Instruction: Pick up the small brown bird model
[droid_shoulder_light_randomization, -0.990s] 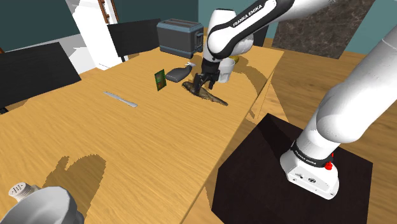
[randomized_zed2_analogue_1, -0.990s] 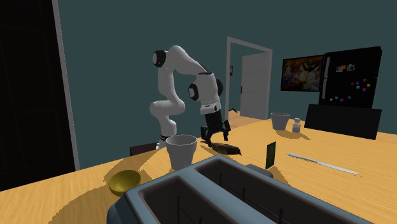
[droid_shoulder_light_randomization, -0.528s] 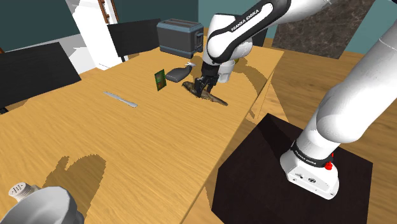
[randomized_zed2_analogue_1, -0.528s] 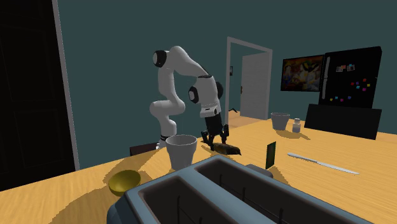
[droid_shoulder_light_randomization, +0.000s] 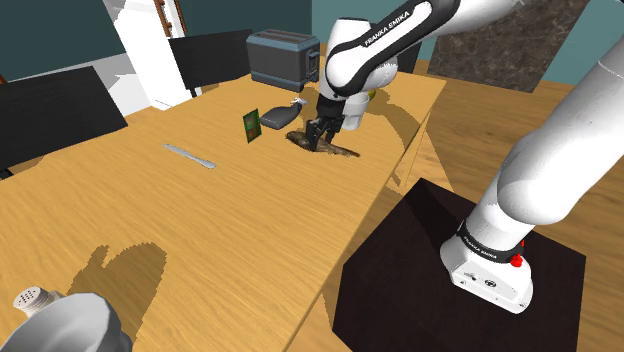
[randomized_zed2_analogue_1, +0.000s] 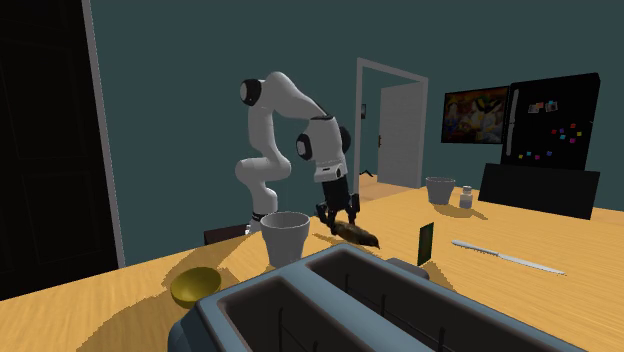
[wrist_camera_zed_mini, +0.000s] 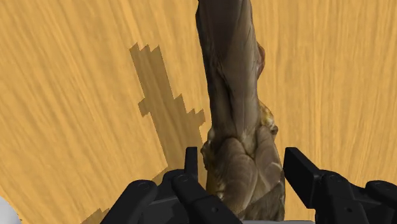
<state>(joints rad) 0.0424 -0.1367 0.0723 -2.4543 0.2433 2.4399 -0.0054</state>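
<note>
Jaws clasp the brown bird model (wrist_camera_zed_mini: 236, 146) on both sides of its body; it lies on the wooden table (droid_shoulder_light_randomization: 200, 230), near a green card (droid_shoulder_light_randomization: 252, 125).

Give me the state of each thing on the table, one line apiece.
gripper, shut on the bird
bird, clasped, lying on the table
toaster, slots empty
cup, upright
bowl, upright
card, standing on edge
knife, lying flat
</note>
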